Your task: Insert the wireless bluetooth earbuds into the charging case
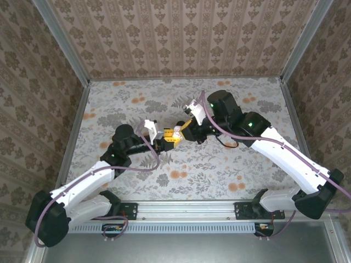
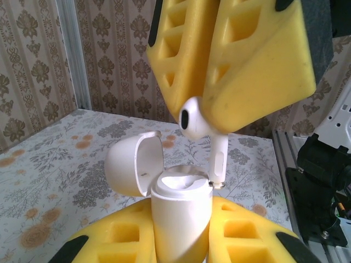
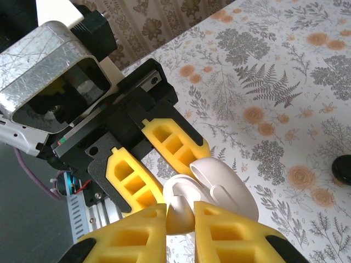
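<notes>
Left claw (image 2: 181, 241) pinching white charging case (image 2: 178, 200) upright above desk (image 2: 66, 181), lid (image 2: 134, 164) open (tilted back). Right claw (image 3: 180, 222) pinching white earbud (image 2: 194, 118) just above case, stem tip at case rim.

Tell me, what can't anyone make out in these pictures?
1. Inside of the case: in the left wrist view, its own rim hides whether a bud already sits there.
2. The earbud and case: in the top view they are too small, tucked between the left claw and right claw.
3. A dark round thing: in the right wrist view, cut off by the right edge.
</notes>
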Tool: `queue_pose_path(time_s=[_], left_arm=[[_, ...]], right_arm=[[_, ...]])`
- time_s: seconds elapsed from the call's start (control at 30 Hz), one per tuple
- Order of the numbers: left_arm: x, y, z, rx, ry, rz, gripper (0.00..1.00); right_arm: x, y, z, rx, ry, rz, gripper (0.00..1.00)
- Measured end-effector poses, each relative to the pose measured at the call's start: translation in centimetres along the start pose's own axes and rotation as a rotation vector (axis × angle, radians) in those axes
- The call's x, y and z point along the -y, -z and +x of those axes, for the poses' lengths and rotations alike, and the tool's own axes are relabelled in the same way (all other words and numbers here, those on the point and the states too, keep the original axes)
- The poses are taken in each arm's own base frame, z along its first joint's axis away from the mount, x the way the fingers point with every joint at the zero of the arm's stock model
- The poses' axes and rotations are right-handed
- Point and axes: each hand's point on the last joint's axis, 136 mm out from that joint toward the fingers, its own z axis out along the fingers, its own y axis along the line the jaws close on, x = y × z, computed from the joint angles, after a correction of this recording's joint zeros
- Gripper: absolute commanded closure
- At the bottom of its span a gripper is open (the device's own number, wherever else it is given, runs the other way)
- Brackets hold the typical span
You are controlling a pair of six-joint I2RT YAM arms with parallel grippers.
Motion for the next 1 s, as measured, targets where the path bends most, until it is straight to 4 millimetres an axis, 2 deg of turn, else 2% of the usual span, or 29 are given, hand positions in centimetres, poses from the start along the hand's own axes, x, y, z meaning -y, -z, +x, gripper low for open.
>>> queue_pose_path(time_s=[0.23, 0.57, 1.0], left_arm=[[0.0, -0.2, 0.6, -0.015, 0.013, 0.016, 1.0], [0.2, -0.3, 0.6, -0.016, 0.018, 0.026, 1.0], [0.3, -0.3, -0.5, 0.013, 0.006, 0.034, 1.0]], right_arm=[[0.1, 0.5, -1.0, 0.028, 0.008, 0.006, 0.84], [0.5, 0.1, -0.8, 0.017, 0.003, 0.01, 0.84], [0.7, 0.2, -0.8, 0.017, 0.003, 0.008, 0.84]])
